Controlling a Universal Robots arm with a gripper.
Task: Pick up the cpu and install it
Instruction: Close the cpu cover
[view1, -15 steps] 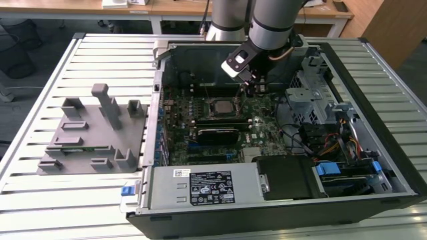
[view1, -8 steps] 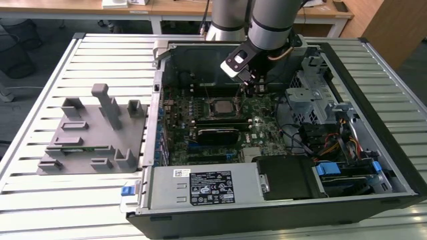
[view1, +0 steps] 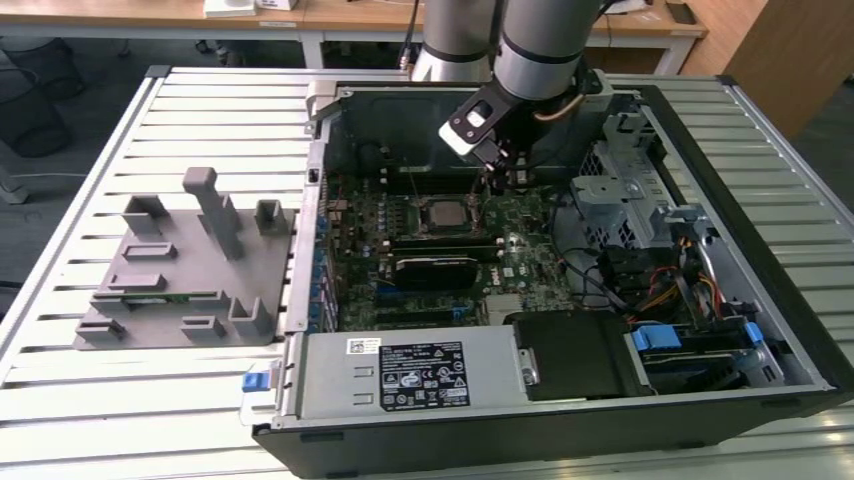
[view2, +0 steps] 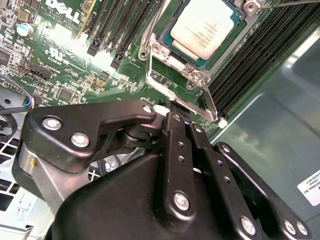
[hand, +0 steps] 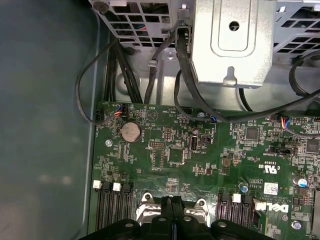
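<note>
The cpu (view1: 441, 213) lies flat in the socket (view2: 176, 64), silvery top up; in the second wrist view the cpu (view2: 202, 25) shows a thin green rim inside the socket's metal frame; whether that frame is clamped down I cannot tell. The gripper (view1: 497, 180) hangs just above the socket, at its side toward the exterior view's right; in both wrist views the gripper (view2: 172, 117) (hand: 172, 206) has its fingers (hand: 168, 212) pressed together with only a thin seam between them and nothing held; it is just beside the socket's frame, and contact cannot be judged. The socket sits on the board (hand: 200, 150) inside the open case (view1: 801, 335); black slots (view2: 250, 55) run just beside the socket. The grey fixture (view1: 174, 270) stands well apart from the socket, outside the case on the table (view1: 214, 100), toward the exterior view's left.
</note>
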